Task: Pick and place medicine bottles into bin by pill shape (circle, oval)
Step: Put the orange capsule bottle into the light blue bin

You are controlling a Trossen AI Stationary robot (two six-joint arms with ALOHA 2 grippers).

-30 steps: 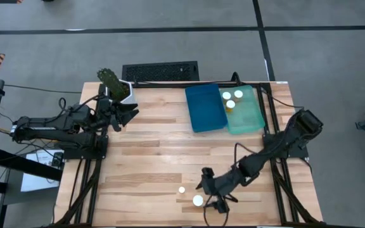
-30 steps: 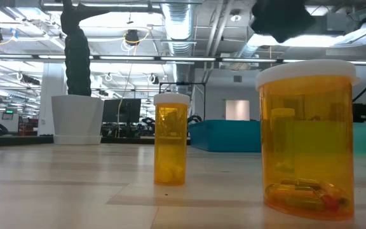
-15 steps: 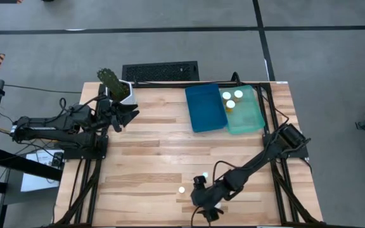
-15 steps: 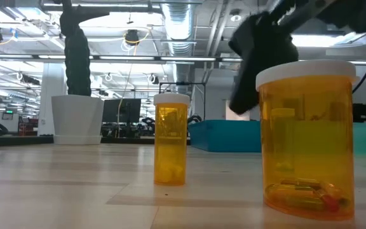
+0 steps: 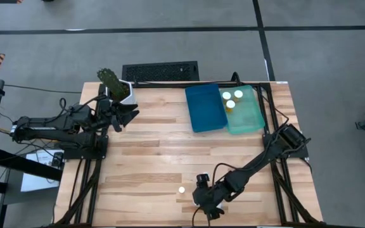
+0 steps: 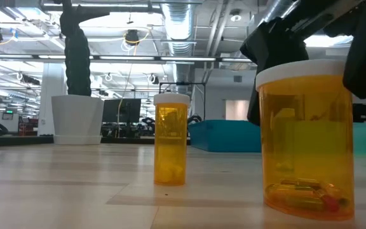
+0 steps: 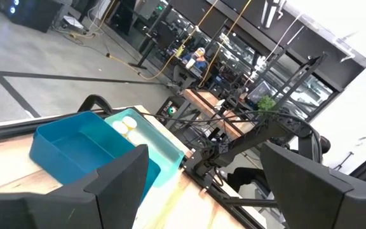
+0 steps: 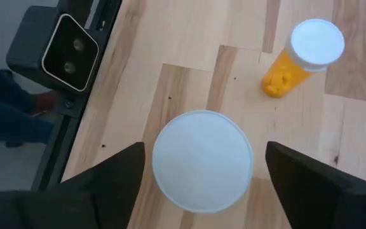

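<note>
High view: the right claw [image 5: 205,197] is down at the near edge of the wooden surface [image 5: 151,152], directly above the wide bottle [image 6: 306,137], whose cap is hidden under the arm from above. Seen from the right wrist, that bottle's round white cap sits between the two dark fingers [image 8: 116,178], one on each side with a gap to the cap on both, so the claw stands wide and grips nothing. Low down at surface height, the fingers frame the cap and upper body of the wide amber bottle, which stands upright with capsules lying in its bottom.

A narrow bottle [image 5: 182,189] stands upright just beside it, toward the left arm's side, its amber body holding yellow pills.

At the far edge lie two bins side by side and touching: a blue bin [image 5: 205,107] and a teal bin [image 5: 251,115]. Three white-capped bottles [image 5: 232,99] stand in the teal one.

The left claw [image 5: 130,113] waits at the far left part of the surface beside a potted plant [image 5: 114,83], its fingers spread wide and holding nothing.
</note>
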